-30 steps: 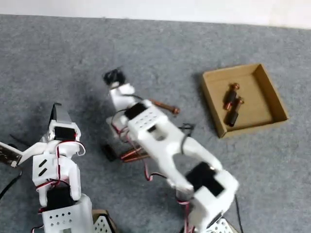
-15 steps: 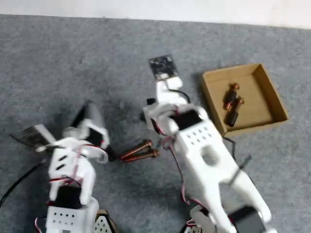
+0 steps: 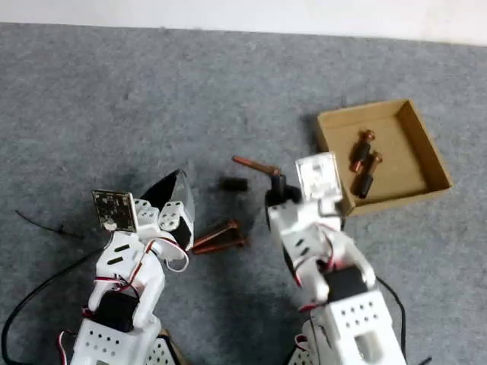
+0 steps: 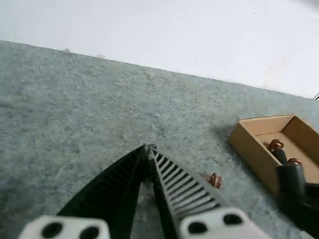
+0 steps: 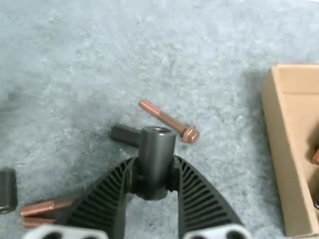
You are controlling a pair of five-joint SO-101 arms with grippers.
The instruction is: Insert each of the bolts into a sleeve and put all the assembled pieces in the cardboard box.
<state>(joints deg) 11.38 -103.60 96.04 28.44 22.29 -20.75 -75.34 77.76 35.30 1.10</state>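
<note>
Our right gripper clamps a sleeve, the left gripper is shut and empty, so we'd grab the bolt just ahead of the right jaws and feed it in straight.

Grey felt-like mat with a plain white wall along its far edge

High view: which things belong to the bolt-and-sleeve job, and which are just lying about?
Job: cardboard box, assembled pieces inside, loose bolt, bolt pair, lying sleeve, held sleeve in the right end effector.
Lying about: thin black cord.
</note>
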